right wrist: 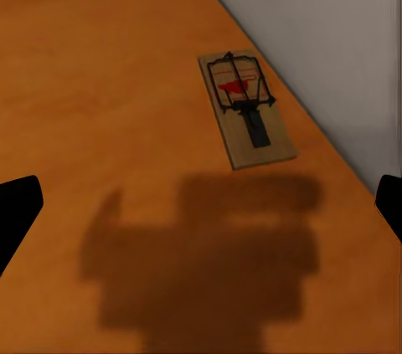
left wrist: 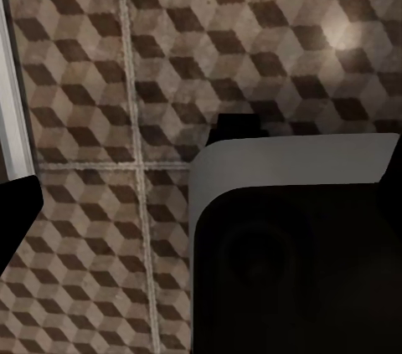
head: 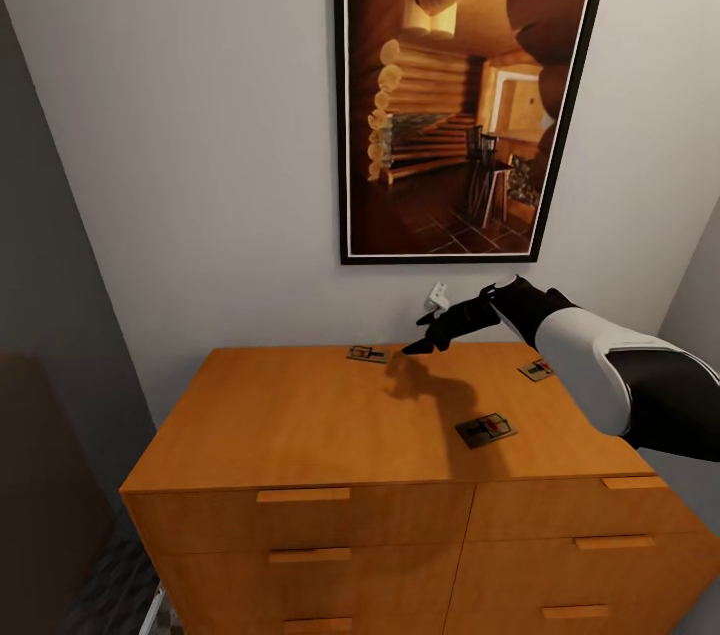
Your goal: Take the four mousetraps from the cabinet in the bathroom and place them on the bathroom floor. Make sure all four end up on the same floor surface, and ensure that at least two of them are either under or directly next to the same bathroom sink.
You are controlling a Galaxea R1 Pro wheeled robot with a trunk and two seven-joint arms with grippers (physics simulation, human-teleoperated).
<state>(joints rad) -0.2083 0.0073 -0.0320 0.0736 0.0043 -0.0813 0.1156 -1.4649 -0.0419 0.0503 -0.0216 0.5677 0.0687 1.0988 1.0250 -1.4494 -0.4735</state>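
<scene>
Three mousetraps lie on top of the orange-brown cabinet: one near the back edge, one toward the front right, and one at the right, partly behind my right forearm. My right gripper hovers open just above the cabinet top, right of the back mousetrap and apart from it. The right wrist view shows that mousetrap ahead of the open gripper, with nothing between the fingers. In the left wrist view my left gripper hangs low over the cube-patterned bathroom floor, one finger at the picture's edge.
A large framed log-cabin picture hangs on the wall behind the cabinet. A dark wall stands close at the left. The cabinet drawers are shut. My own white and black body is beside the left gripper.
</scene>
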